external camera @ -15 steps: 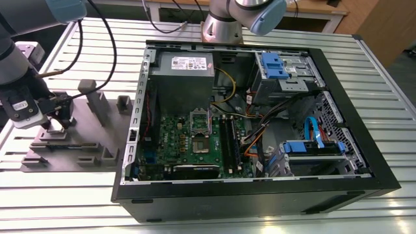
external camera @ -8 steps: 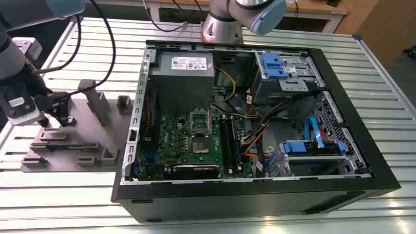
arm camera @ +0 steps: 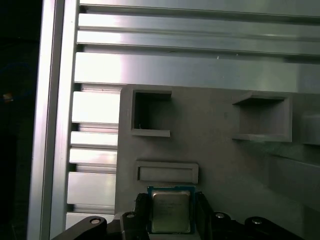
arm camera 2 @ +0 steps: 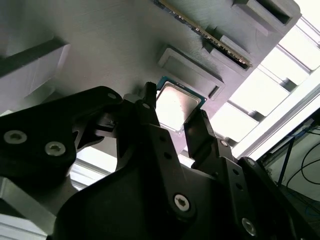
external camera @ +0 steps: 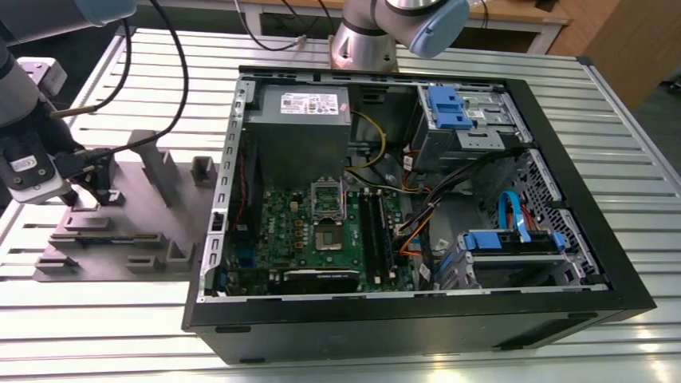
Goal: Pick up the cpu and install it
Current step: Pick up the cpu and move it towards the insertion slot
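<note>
In the exterior view, down with the gripper [external camera: 96,196] at the grey holder tray [external camera: 139,239] on the surface [external camera: 107,327] toward that view's left, well apart from the open computer case [external camera: 426,331] and its green motherboard [external camera: 309,239]. In the second wrist view, fingers [arm camera 2: 160,140] closed against two opposite edges of the cpu [arm camera 2: 176,106], lying flat on the tray. In the first wrist view, much the same, cpu [arm camera: 171,210] snug between them: judged the pick-up step, grasp made, no lift evident, any raise calling for a level, straight pull clear of the tray.
</note>
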You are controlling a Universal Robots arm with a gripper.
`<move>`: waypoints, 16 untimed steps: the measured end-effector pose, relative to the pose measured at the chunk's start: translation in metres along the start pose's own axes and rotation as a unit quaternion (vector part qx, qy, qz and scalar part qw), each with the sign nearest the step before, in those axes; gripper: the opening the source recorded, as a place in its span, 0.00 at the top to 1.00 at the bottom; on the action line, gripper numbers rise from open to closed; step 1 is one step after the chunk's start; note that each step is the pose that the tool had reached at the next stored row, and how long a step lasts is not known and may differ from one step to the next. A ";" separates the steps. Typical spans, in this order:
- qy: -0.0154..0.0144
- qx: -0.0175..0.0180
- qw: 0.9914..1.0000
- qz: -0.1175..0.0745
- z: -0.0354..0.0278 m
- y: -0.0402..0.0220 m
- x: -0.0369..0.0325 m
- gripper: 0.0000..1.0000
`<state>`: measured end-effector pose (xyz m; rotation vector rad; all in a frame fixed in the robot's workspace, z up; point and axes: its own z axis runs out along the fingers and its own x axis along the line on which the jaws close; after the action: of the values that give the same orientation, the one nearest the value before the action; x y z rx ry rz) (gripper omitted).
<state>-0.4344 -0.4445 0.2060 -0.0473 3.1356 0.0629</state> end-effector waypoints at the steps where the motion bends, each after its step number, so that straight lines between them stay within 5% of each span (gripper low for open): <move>1: 0.000 0.000 1.000 0.000 -0.0009 0.0000 0.0000 0.53; 9: 0.000 0.000 1.000 0.000 -0.0124 0.0005 -0.0001 0.53; 16: 0.000 0.000 1.000 0.000 -0.0138 0.0005 -0.0001 0.53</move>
<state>-0.4343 -0.4445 0.2198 -0.0473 3.1356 0.0629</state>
